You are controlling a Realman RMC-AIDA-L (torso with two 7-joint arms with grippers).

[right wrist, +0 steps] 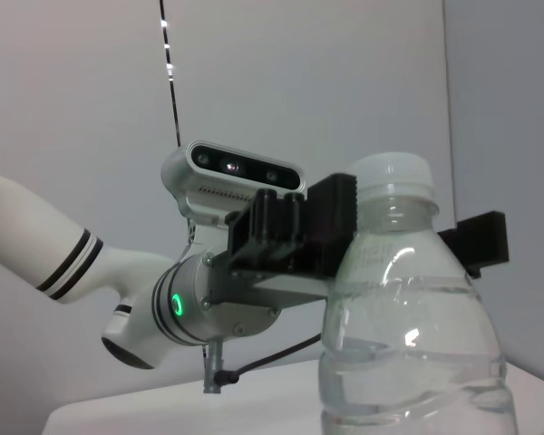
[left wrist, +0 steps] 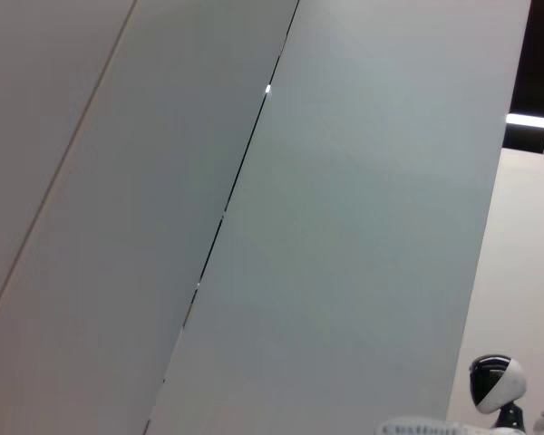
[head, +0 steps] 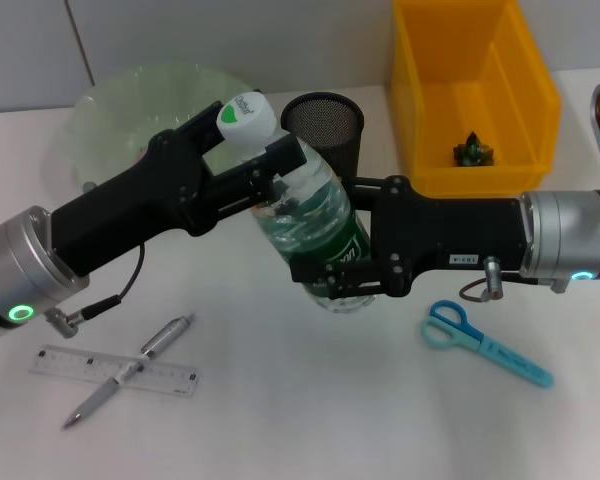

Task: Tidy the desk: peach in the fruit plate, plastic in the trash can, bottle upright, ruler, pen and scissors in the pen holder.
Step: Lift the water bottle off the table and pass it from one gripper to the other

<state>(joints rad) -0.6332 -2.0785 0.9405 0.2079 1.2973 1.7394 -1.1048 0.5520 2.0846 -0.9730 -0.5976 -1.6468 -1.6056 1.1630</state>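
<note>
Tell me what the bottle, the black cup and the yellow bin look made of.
Bottle: clear glossy plastic, ribbed and see-through. Black cup: likely metal wire mesh, its walls finely perforated. Yellow bin: opaque, smooth moulded plastic, by its even colour.

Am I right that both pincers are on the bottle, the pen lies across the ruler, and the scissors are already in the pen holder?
Not quite. The head view shows the scissors lying on the desk, not in the pen holder. The rest holds: left pincer and right pincer grip the bottle, and the pen crosses the ruler.
</note>
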